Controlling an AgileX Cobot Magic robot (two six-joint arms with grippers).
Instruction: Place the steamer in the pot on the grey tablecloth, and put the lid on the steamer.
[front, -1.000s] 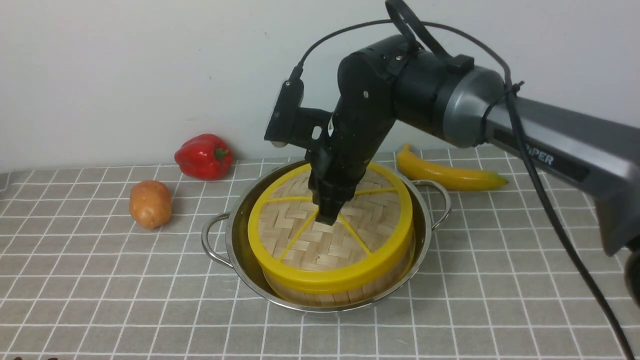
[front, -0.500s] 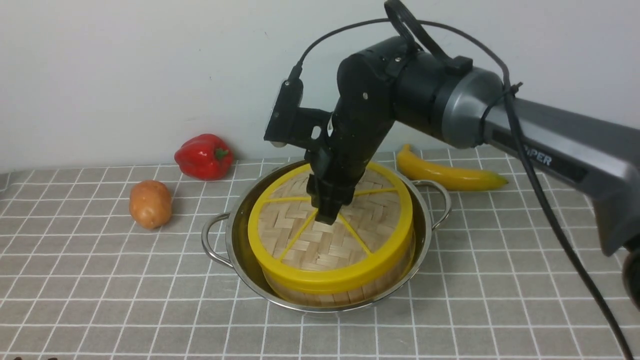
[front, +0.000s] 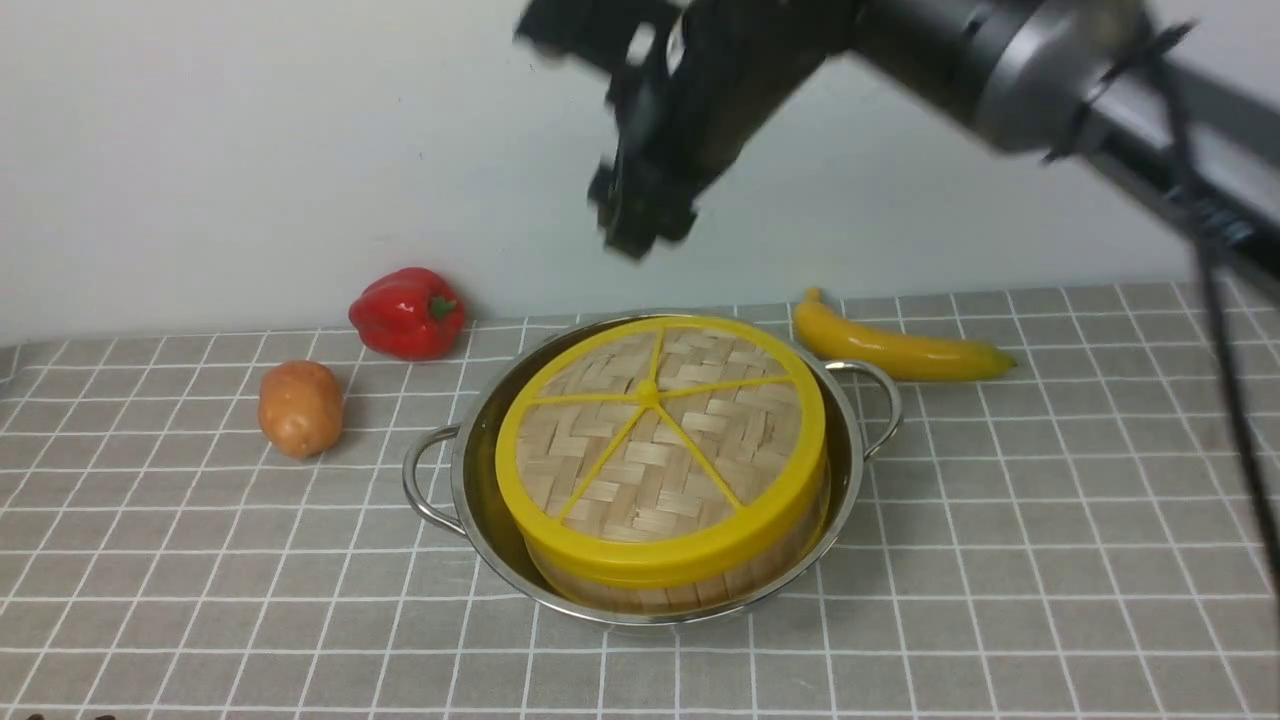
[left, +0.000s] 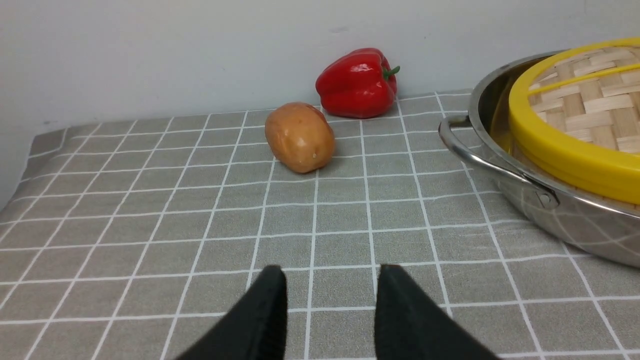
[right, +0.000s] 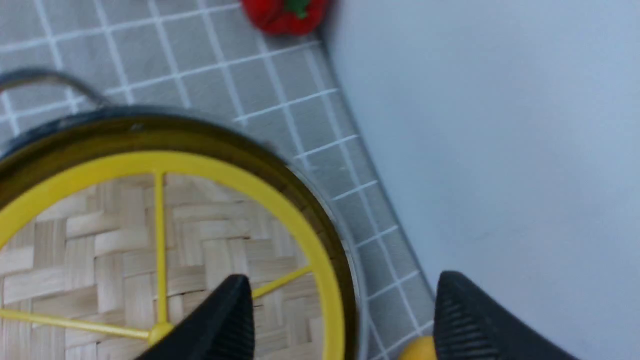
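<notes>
While the lid (front: 660, 440) sits flat on the steamer (front: 690, 575) inside the pot (front: 845, 470) at the middle of the front frame, on the grey tablecloth (front: 1000, 560), I see my right claw (front: 640, 215) high above it near the top centre, jaws wide apart and holding nothing. My left claw (left: 330, 305) shows at the bottom of its wrist frame, low over bare cloth, jaws parted and empty. Left of the pot lie a potato (front: 300, 408) and a red pepper (front: 407, 312); a banana (front: 900, 350) lies at right.
</notes>
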